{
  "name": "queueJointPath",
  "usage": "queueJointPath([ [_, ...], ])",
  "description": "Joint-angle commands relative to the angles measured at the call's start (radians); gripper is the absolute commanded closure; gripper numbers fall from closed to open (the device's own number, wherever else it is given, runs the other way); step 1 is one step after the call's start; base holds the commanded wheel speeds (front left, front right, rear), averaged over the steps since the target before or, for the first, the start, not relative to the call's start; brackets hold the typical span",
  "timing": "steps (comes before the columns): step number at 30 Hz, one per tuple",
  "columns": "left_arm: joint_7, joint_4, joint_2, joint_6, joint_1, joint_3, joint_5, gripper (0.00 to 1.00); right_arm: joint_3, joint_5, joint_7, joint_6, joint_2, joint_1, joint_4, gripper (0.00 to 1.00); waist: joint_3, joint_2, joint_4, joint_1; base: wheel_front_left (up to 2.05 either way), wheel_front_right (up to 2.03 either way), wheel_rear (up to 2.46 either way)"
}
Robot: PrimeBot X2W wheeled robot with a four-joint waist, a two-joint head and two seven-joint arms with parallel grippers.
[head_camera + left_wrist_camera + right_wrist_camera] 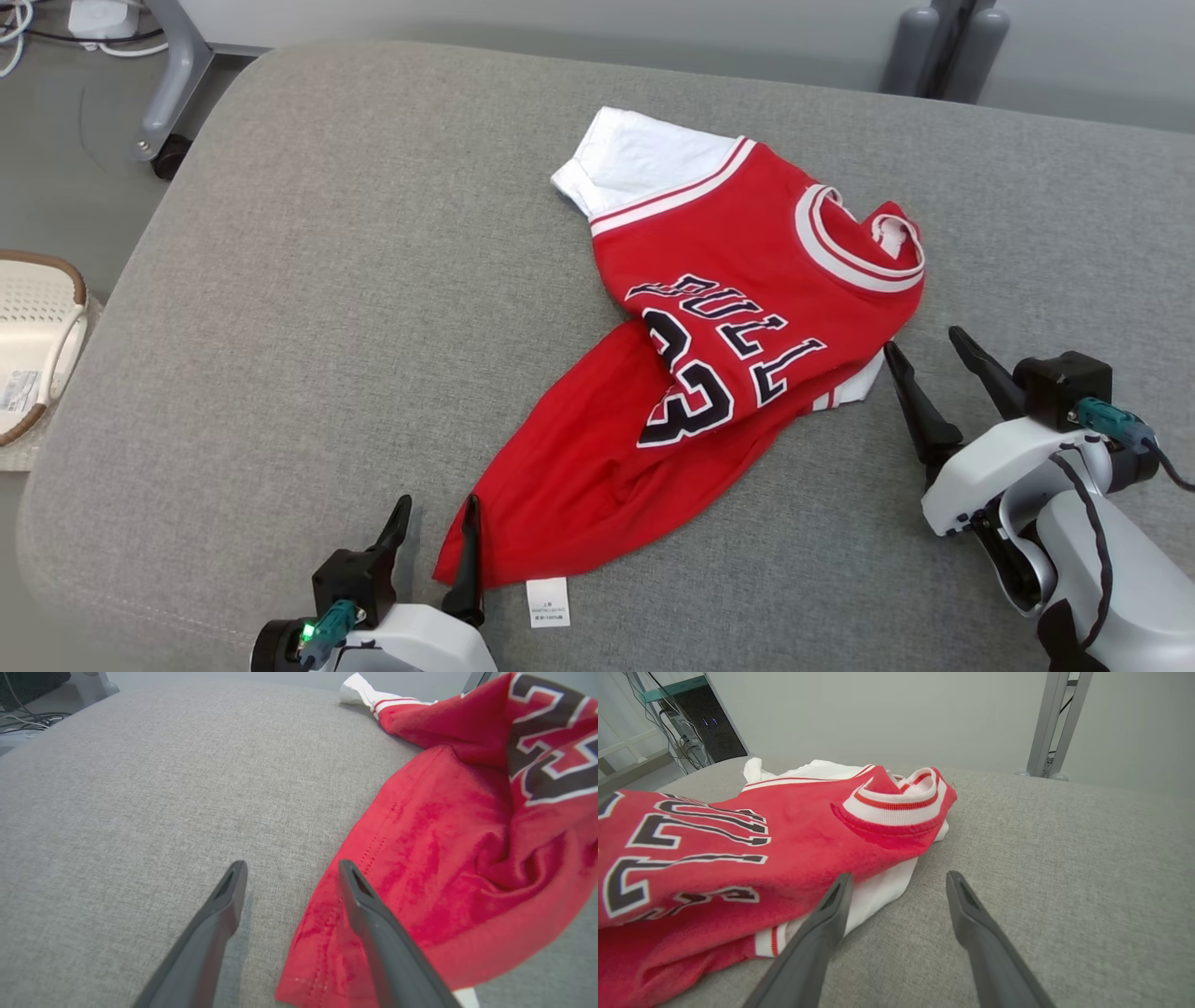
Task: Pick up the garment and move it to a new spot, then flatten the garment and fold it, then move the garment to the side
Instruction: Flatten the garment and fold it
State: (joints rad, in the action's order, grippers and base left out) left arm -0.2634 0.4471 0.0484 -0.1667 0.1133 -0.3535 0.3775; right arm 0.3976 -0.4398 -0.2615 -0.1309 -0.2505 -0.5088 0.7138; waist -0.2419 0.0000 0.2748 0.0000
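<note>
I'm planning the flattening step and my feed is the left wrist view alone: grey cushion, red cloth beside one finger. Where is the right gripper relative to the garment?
Observer: The right gripper hangs open close beside the garment, at its right edge, holding nothing.
Operator: Which end of the shirt is that?
Observer: The neck end. The striped collar lies just beyond that gripper, at the garment's far right.
Operator: Is anything tucked under there?
Observer: Yes. In the right wrist view a white sleeve lies beneath the red printed panel, next to that gripper. I cannot tell whether they touch.
</note>
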Motion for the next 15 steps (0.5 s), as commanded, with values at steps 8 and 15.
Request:
queueJointPath([
  [8,-0.001,0.008,0.004,0.005,0.010,0.000,0.010,0.00,-0.013,0.029,-0.005,0.000,0.000,-0.034,0.081,0.00,-0.009,0.0000,0.037,0.0000,0.00,0.00,0.00],
  [15,-0.001,0.003,0.004,0.003,0.013,-0.003,0.014,0.00,-0.003,0.058,-0.005,0.000,0.012,-0.069,0.155,0.50,-0.018,0.0000,0.050,0.0000,0.00,0.00,0.00],
])
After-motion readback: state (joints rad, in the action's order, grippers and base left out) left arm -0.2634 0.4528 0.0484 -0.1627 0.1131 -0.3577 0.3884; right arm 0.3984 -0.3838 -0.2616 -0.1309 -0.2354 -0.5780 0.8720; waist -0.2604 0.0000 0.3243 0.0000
